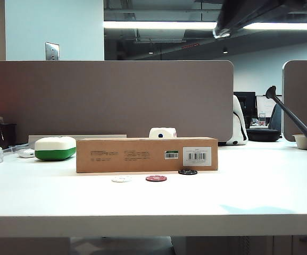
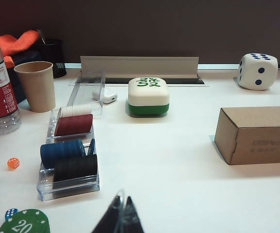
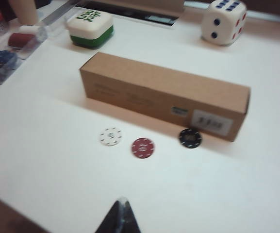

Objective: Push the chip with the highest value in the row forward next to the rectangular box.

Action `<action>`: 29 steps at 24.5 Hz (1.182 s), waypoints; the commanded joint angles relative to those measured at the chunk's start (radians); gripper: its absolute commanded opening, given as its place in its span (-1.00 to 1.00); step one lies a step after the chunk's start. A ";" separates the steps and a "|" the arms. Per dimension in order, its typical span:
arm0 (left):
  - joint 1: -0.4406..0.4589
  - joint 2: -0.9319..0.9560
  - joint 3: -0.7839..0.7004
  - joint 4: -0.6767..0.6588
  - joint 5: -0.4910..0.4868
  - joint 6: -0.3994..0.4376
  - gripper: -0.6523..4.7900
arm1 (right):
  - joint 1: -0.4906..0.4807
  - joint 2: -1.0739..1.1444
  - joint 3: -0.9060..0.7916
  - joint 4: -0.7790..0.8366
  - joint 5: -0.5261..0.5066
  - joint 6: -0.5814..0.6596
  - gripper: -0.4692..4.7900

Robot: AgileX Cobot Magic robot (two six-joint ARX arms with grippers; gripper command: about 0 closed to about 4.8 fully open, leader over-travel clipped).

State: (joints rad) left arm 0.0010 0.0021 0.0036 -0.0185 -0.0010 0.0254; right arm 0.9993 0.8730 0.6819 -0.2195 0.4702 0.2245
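Cardboard forms the rectangular box (image 1: 147, 154), long, low and brown, lying on the smooth white desk (image 1: 259, 196) in the exterior view. Just before it lie three flat round chips: a white chip (image 1: 121, 179), a red chip (image 1: 156, 178), and the black chip (image 1: 188, 171), set ahead of the other two and nearly against the box's front. A rounded white-and-green case (image 1: 55, 148) sits to the left. In the left wrist view, the left gripper (image 2: 121, 216) hangs above the desk, dark fingers pressed together, holding nothing, near a clear tray (image 2: 68, 187) of stacked chips. In the right wrist view, the right gripper (image 3: 120, 218) hovers well short of the chips, fingers together and empty; the black chip rests just beside the box below its white label.
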 commanded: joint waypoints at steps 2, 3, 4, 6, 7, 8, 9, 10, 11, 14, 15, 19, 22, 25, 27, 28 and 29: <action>0.000 0.000 0.004 0.012 0.002 0.001 -0.78 | -0.117 -0.070 -0.024 0.015 -0.066 -0.018 -0.83; 0.000 0.000 0.004 0.012 0.002 0.001 -0.78 | -0.195 -0.108 -0.063 0.029 -0.131 -0.016 -0.83; 0.000 0.000 0.004 0.012 0.003 0.000 -0.78 | -0.230 -0.124 -0.085 0.040 -0.164 -0.016 -0.83; 0.000 0.000 0.004 0.012 0.002 0.000 -0.78 | -0.318 -0.162 -0.146 0.087 -0.243 -0.015 -0.83; 0.000 0.000 0.004 0.012 0.004 0.000 -0.78 | -0.361 -0.178 -0.176 0.111 -0.283 -0.015 -0.83; 0.000 0.000 0.004 0.011 0.004 0.001 -0.78 | -0.412 -0.198 -0.212 0.139 -0.341 -0.015 -0.83; -0.001 0.000 0.004 0.012 0.004 0.000 -0.78 | -0.452 -0.214 -0.240 0.159 -0.389 -0.015 -0.83; -0.001 0.000 0.004 0.011 0.005 0.000 -0.78 | -0.490 -0.229 -0.264 0.174 -0.431 -0.015 -0.83; 0.000 0.000 0.004 0.011 0.004 0.001 -0.78 | -0.535 -0.254 -0.290 0.179 -0.471 -0.016 -0.83; -0.001 0.000 0.004 0.011 0.004 0.000 -0.78 | -0.624 -0.328 -0.343 0.179 -0.495 -0.016 -0.83; -0.001 0.000 0.004 0.011 0.004 0.001 -0.78 | -0.644 -0.352 -0.358 0.178 -0.496 -0.016 -0.83; -0.001 0.000 0.004 0.010 0.004 0.000 -0.78 | -0.736 -0.480 -0.432 0.157 -0.496 -0.042 -0.83; -0.001 0.000 0.004 0.010 0.004 0.000 -0.78 | -0.795 -0.590 -0.493 0.141 -0.496 -0.053 -0.83; -0.001 0.000 0.004 0.008 0.005 0.001 -0.78 | -0.861 -0.711 -0.562 0.141 -0.499 -0.053 -0.83; -0.001 0.000 0.004 0.008 0.005 0.001 -0.78 | -0.877 -0.752 -0.584 0.141 -0.499 -0.053 -0.83; -0.001 0.000 0.004 0.008 0.004 0.000 -0.78 | -0.882 -0.791 -0.600 0.142 -0.499 -0.054 -0.83; -0.001 0.000 0.004 0.007 0.004 0.000 -0.78 | -0.882 -0.809 -0.607 0.142 -0.499 -0.055 -0.83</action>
State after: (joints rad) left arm 0.0006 0.0021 0.0036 -0.0193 -0.0006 0.0254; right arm 0.1181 0.0837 0.0795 -0.0952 -0.0235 0.1734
